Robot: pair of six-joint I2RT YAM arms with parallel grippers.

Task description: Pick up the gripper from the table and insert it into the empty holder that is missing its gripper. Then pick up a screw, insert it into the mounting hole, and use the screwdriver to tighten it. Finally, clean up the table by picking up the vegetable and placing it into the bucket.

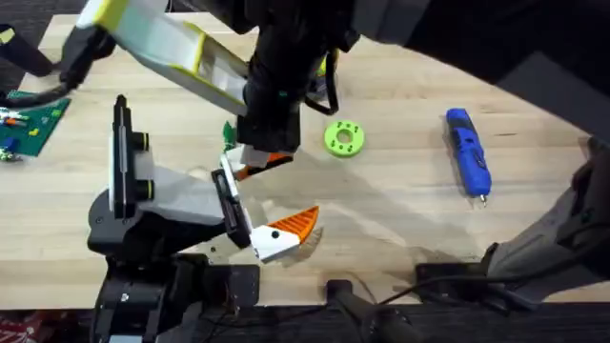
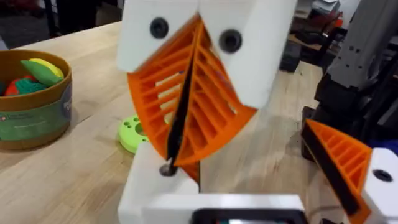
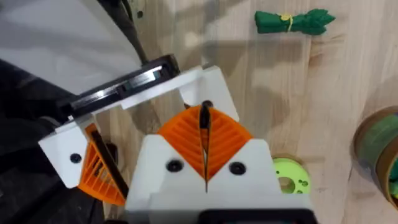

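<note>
Green board lying at far left of table. Left claw held up at table front, released: orange finger standing well apart from white block. Right claw reaching across from above, pads clenching small dark screw, tips touching white block. Vegetable lying on table just behind claws. Disc sitting near them, bucket close by holding toy food. Screwdriver lying on table at right, well apart from both claws.
</note>
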